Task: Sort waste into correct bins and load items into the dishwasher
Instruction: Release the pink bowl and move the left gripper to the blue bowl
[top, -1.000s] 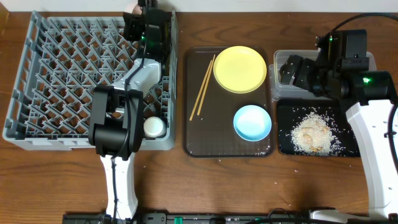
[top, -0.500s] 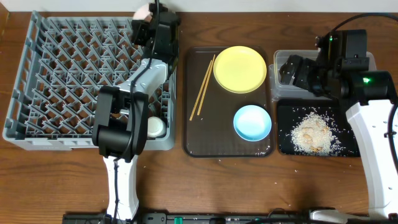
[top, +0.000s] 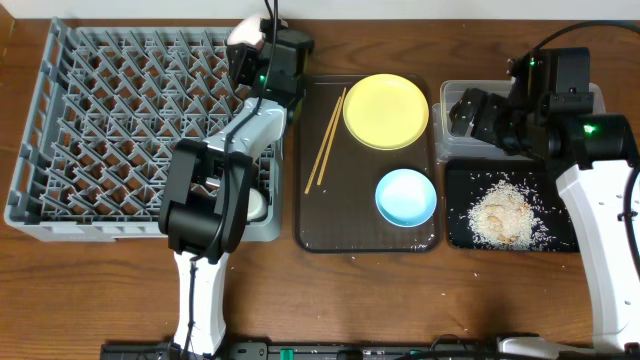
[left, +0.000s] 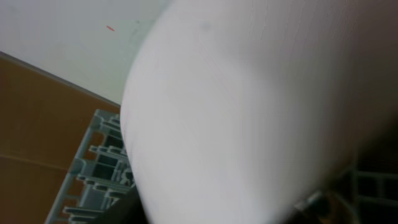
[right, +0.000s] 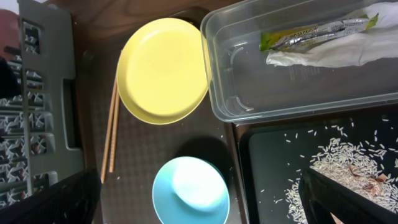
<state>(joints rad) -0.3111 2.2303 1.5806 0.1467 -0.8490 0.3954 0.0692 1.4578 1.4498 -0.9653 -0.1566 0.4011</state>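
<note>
My left gripper (top: 258, 50) is opening on the white bowl (top: 244, 32) over the rear right corner of the grey dish rack (top: 100, 110). The bowl (left: 249, 106) fills the left wrist view. A small white cup (top: 252, 205) sits in the rack, partly hidden by the arm. The yellow plate (top: 386, 110), light-blue bowl (top: 405, 196) and chopsticks (top: 325, 140) lie on the brown serving tray (top: 350, 235). My right gripper (top: 465, 110) is open and empty above the clear tub (right: 217, 93), which holds the green-and-silver wrapper (right: 317, 30) and white tissue (right: 348, 50). Rice scraps (right: 339, 168) lie in the black tray (right: 267, 162).
In the right wrist view the yellow plate (right: 163, 70) nearly touches the tub, with the blue bowl (right: 191, 190) below and the chopsticks (right: 112, 130) to the left. The rack's edge (right: 43, 74) is at far left. A few rice grains lie on the table (top: 470, 272).
My left gripper has carried the white bowl to the right along the rack's back edge, to its rear right corner. The right arm has not moved.
</note>
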